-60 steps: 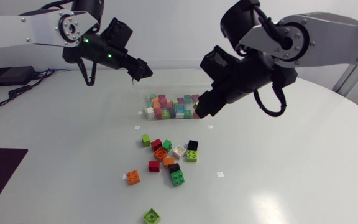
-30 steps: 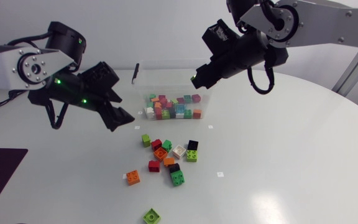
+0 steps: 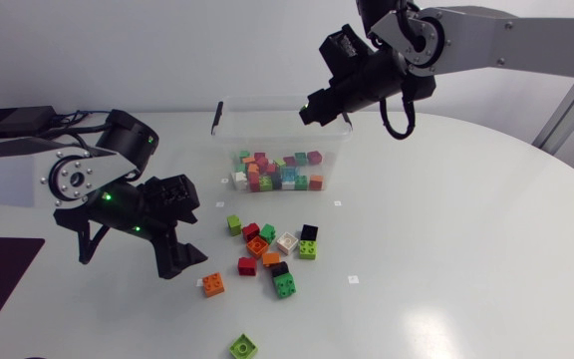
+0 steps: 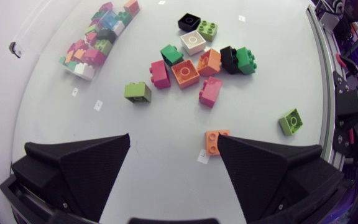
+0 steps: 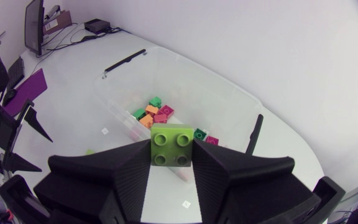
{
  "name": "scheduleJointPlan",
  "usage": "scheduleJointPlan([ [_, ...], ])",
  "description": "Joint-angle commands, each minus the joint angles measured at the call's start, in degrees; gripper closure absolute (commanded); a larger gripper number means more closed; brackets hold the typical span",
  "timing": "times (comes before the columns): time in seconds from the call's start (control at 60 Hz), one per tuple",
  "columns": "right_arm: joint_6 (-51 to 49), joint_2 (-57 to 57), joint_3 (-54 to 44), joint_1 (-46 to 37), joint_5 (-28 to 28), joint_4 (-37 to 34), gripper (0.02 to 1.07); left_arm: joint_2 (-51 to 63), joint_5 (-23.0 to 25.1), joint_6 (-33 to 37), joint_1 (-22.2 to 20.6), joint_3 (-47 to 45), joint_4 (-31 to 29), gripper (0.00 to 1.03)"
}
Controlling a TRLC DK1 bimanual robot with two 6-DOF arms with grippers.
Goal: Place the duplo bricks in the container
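Note:
A clear container [image 3: 229, 145] at the table's back holds several coloured duplo bricks [image 3: 277, 172]. My right gripper [image 3: 312, 108] hangs over its far right rim, shut on a green brick [image 5: 172, 144], with the container [image 5: 185, 74] below it. Loose bricks [image 3: 272, 249] lie clustered in front of the container. An orange brick [image 3: 212, 284] and a green brick [image 3: 244, 346] lie apart nearer the front. My left gripper [image 3: 185, 261] is low over the table, open, just left of the orange brick [image 4: 216, 141], which lies just ahead of one finger of the left gripper [image 4: 174, 180].
A black box [image 3: 13, 122] with cables sits at the table's far left. Small white markers [image 3: 354, 279] dot the surface. In the left wrist view the cluster [image 4: 197, 62] lies ahead and a lone green brick [image 4: 290, 121] off to the side.
My left arm swung from above the container down to the table's front left, its fingers parting a little more. My right gripper carried the green brick up and back over the container.

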Motion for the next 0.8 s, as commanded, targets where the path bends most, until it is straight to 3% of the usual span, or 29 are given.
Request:
scheduleJointPlan([
  [0.0, 1.83, 2.51, 2.14, -0.76, 0.25, 1.37, 0.76, -0.23, -0.38, 2.53, -0.7, -2.43, -0.08, 0.06],
  [0.483, 3.59, 8.75, 9.34, -1.99, 2.36, 2.52, 0.75, 5.22, -3.81, 2.7, -5.45, -6.12, 2.29, 0.06],
  [0.55, 3.59, 9.45, 9.96, -1.9, 3.42, 3.39, 0.59, 5.83, -3.81, 2.18, -6.06, -6.12, 2.29, 0.06],
  [0.567, 3.5, 10.07, 10.66, -1.82, 3.94, 3.39, 0.47, 6.09, -3.81, 1.74, -6.59, -6.12, 2.29, 0.06],
  [0.617, 3.5, 11.12, 12.07, -1.55, 4.91, 3.31, 0.23, 6.8, -3.9, 0.51, -7.29, -6.12, 2.47, 0.06],
  [0.65, 3.41, 11.47, 12.68, -1.38, 5.17, 3.22, 0.13, 7.15, -3.98, -0.2, -7.64, -6.12, 3.08, 0.06],
  [0.7, 3.41, 11.47, 12.95, -1.11, 5.7, 3.13, 0.07, 7.59, -4.16, -1.08, -8.08, -5.86, 3.52, 0.06],
  [0.783, 3.59, 9.71, 12.16, -0.85, 5.7, 2.96, 0.07, 8.56, -4.34, -2.48, -8.44, -5.16, 3.79, 0.08],
])
